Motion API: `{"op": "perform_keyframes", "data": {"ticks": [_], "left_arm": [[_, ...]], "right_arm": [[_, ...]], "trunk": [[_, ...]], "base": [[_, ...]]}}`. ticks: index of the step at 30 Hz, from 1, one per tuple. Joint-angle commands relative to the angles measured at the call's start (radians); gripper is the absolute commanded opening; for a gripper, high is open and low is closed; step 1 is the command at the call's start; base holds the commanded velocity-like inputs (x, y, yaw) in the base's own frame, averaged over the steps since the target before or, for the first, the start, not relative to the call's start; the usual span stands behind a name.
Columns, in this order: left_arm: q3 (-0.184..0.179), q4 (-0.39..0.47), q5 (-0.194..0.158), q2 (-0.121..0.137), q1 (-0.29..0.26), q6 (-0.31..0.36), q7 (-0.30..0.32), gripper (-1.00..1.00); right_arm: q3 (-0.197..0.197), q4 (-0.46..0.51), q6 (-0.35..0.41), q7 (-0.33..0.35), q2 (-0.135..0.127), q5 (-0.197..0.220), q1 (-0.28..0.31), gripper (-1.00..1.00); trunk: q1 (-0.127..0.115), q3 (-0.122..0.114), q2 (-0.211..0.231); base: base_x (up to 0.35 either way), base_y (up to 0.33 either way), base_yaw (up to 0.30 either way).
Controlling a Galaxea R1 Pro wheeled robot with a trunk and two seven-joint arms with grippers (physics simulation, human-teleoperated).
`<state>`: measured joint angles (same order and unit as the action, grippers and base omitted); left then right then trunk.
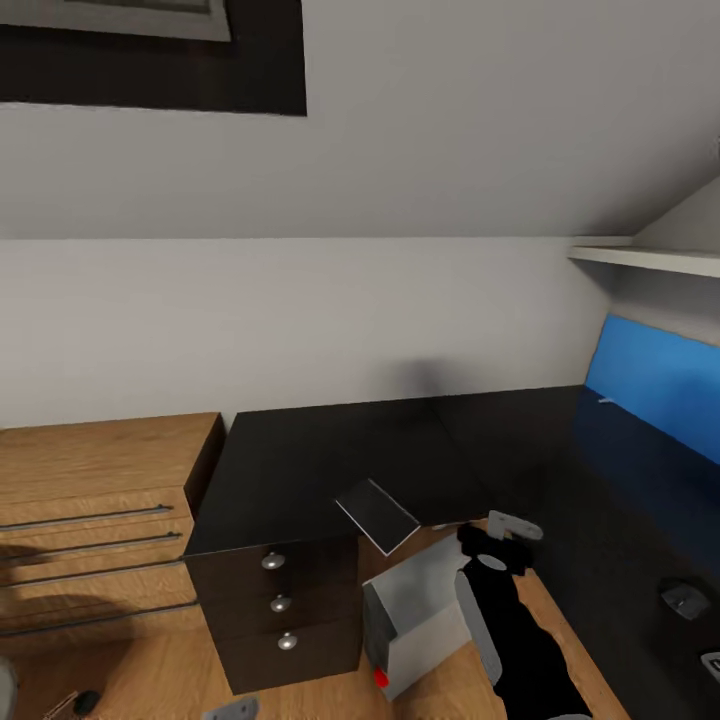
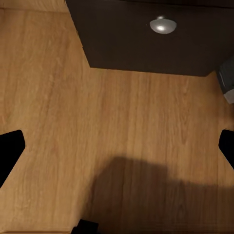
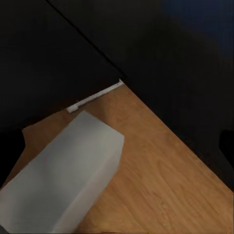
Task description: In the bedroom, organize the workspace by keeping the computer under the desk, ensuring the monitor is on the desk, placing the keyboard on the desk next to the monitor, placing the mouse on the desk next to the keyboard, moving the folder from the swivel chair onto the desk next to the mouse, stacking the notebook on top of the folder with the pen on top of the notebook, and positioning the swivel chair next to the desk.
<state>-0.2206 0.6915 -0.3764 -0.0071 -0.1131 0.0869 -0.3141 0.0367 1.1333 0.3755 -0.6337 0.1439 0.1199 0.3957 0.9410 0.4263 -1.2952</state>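
A light wooden dresser (image 1: 95, 520) with long bar handles (image 1: 85, 519) is seen at the left, standing on a wooden plank floor (image 2: 97, 131). A plain pale wall (image 1: 330, 300) is seen behind it. A dark frame with a pale panel (image 1: 150, 45) is set in the sloping ceiling above that wall. A white shelf (image 1: 650, 258) is fixed at the upper right.

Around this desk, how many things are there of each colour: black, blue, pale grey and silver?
Black: 1, the desk
Blue: 1, the upright panel
Pale grey: 1, the computer
Silver: 3, the drawer knobs
Total: 6
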Motion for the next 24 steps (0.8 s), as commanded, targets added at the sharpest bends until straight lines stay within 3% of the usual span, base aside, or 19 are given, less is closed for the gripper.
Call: {"op": "perform_keyframes", "data": {"ticks": [1,5,14,15,18,24], "left_arm": [[-0.005,0.002,-0.007,0.001,0.0,0.004,-0.008,1.0],[-0.005,0.002,-0.008,0.001,0.0,0.004,-0.009,1.0],[-0.006,0.002,-0.004,0.001,0.0,-0.01,-0.01,1.0],[-0.006,0.002,-0.004,0.001,0.0,-0.033,-0.01,1.0],[-0.005,0.002,-0.004,0.003,0.0,-0.047,-0.011,1.0],[-0.006,0.002,-0.006,0.005,0.0,-0.052,-0.013,1.0]], "right_arm": [[0.027,0.002,0.004,-0.009,-0.001,0.006,-0.003,1.0],[0.071,0.003,-0.016,-0.01,-0.003,0.008,-0.02,1.0],[0.093,-0.058,-0.101,-0.01,0.0,0.005,-0.022,1.0],[0.128,-0.085,-0.132,-0.012,-0.001,0.004,-0.023,1.0],[0.183,-0.116,-0.166,-0.027,-0.001,0.003,-0.027,1.0],[0.233,-0.206,-0.26,-0.08,-0.005,0.004,-0.091,1.0]], "trunk": [[0.0,0.001,-0.001],[0.0,0.001,-0.001],[0.0,0.001,-0.001],[-0.004,-0.002,0.006],[-0.016,-0.011,0.027],[-0.039,-0.03,0.069]], "base": [[-0.24,0.186,0.0],[-0.255,0.205,0.0],[-0.16,0.15,0.223],[-0.015,0.013,0.278],[-0.008,0.007,0.275],[-0.002,0.002,0.142]]}}
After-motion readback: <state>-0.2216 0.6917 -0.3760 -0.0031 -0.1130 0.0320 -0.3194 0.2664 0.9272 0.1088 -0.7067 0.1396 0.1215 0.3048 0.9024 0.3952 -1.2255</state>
